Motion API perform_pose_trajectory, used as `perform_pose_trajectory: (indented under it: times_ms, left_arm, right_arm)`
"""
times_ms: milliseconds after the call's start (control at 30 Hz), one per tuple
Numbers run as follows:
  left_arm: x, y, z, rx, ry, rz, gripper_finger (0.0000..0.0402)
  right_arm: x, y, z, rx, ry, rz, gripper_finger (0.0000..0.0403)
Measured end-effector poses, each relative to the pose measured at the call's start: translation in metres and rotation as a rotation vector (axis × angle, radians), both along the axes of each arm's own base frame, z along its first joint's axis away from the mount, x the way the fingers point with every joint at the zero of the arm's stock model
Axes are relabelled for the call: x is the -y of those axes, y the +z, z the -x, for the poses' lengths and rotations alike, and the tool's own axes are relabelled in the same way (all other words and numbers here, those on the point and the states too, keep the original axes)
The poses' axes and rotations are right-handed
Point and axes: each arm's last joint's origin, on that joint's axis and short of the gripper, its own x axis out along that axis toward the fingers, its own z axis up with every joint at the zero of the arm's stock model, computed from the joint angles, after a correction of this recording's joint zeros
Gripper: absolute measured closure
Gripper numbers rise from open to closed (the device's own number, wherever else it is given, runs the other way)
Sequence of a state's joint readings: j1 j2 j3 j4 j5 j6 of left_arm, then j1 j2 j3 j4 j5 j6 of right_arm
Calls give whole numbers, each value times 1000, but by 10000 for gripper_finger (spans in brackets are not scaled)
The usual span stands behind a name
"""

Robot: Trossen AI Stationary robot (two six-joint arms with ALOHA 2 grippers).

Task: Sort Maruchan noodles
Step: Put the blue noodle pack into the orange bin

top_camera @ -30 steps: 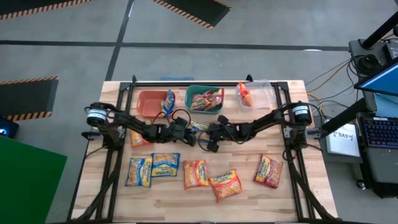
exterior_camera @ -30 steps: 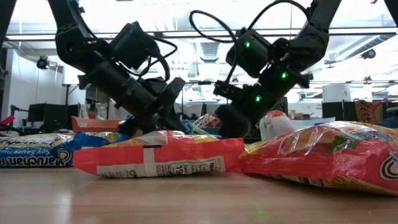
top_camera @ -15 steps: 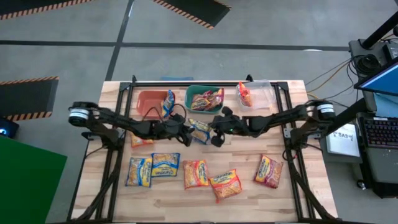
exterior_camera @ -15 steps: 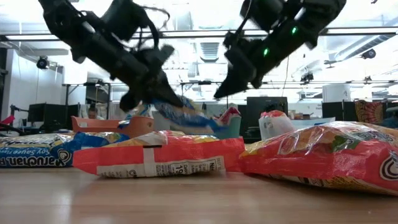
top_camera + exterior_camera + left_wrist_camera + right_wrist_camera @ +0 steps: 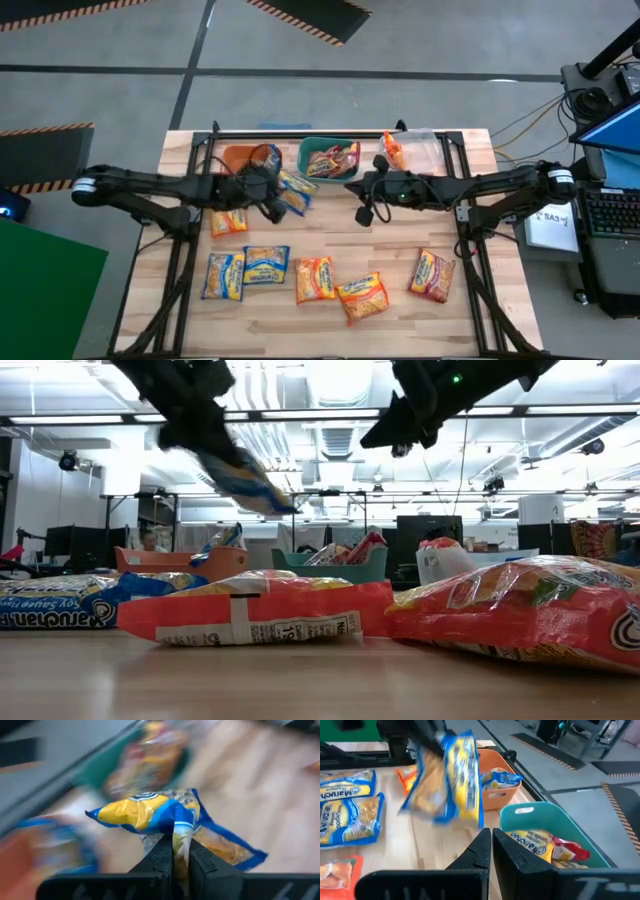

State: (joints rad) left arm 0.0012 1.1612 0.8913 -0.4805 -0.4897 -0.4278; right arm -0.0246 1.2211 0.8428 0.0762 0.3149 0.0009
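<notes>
We see glossy, crinkled plastic noodle packets on a pale, matt planked-wood worktop, beside smooth plastic bins.

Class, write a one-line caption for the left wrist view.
Left gripper shut on a blue-and-yellow noodle packet.

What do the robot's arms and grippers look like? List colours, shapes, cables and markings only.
Both are slim black jointed arms. The left arm ends at a silver-white round base joint, as does the right arm. Loose black cables loop near each wrist. The left gripper and right gripper have flat dark wedge-shaped fingers. A small green light glows on the right arm.
</notes>
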Motion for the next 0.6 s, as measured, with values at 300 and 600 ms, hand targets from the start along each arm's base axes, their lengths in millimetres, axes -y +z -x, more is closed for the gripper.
perform_pose_trajectory:
  times_ms: [300,600]
  left_arm:
    - [-24,41,39,-419,292,-182,397]
    - [-55,15,56,-606,411,-166,397]
  right_arm:
    - [0,-6,2,-37,1,1,394]
    - [0,-8,2,-46,3,4,394]
